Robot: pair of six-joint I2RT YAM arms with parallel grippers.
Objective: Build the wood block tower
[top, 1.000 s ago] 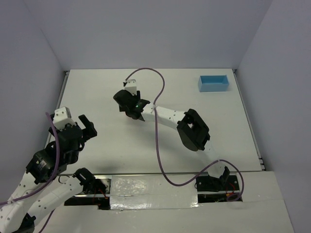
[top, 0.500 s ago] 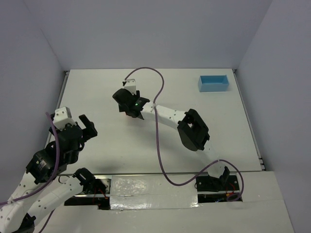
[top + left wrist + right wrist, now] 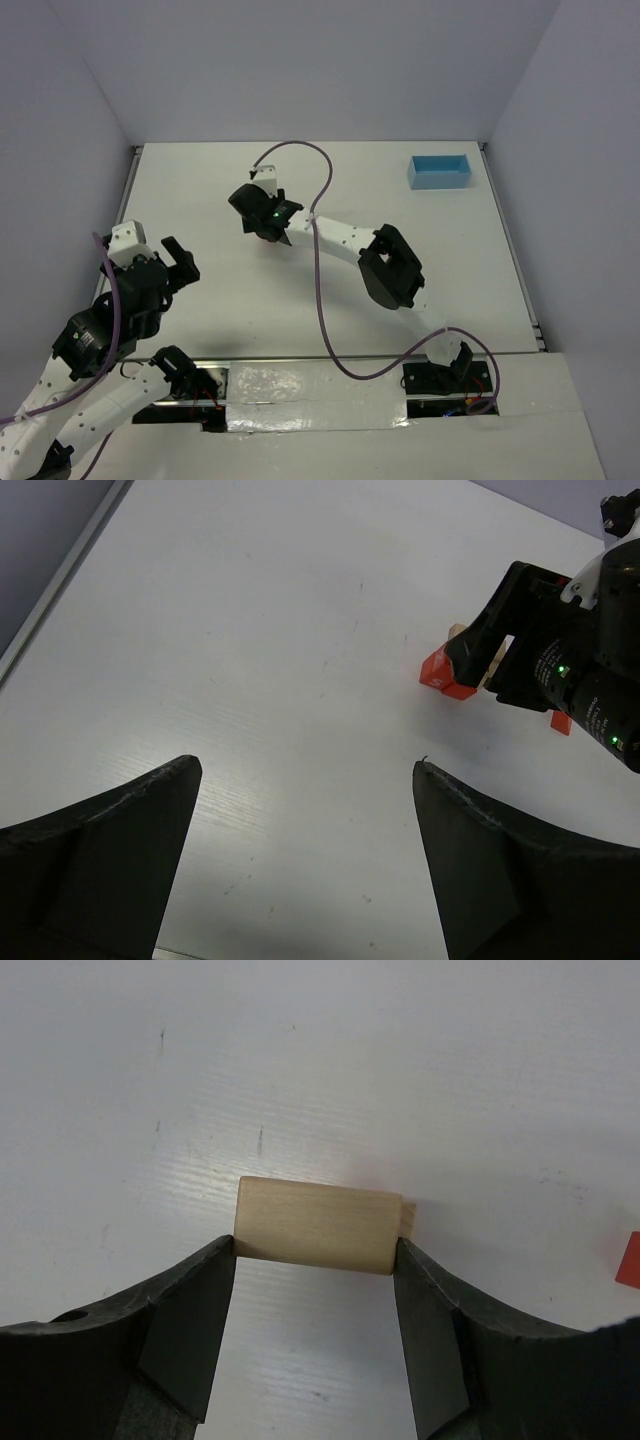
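My right gripper (image 3: 316,1250) is shut on a pale tan wood block (image 3: 318,1225), gripped end to end at the fingertips. A second tan piece (image 3: 407,1218) peeks out just behind the block's right end. In the left wrist view the wood block tower is a small cluster at that gripper: a red block (image 3: 445,672) on the table, tan pieces (image 3: 497,660) partly hidden by the right gripper (image 3: 560,670), and another red bit (image 3: 560,722). From above, the right gripper (image 3: 262,212) hides the blocks. My left gripper (image 3: 305,770) hangs open and empty near the table's left side (image 3: 175,262).
A light blue tray (image 3: 440,171) stands at the far right of the white table (image 3: 200,190). The right arm's purple cable (image 3: 325,180) loops over the table's middle. A red block's edge (image 3: 628,1260) shows at the right border of the right wrist view.
The right gripper has barely moved, with the tan block still in it. The left arm has barely moved.
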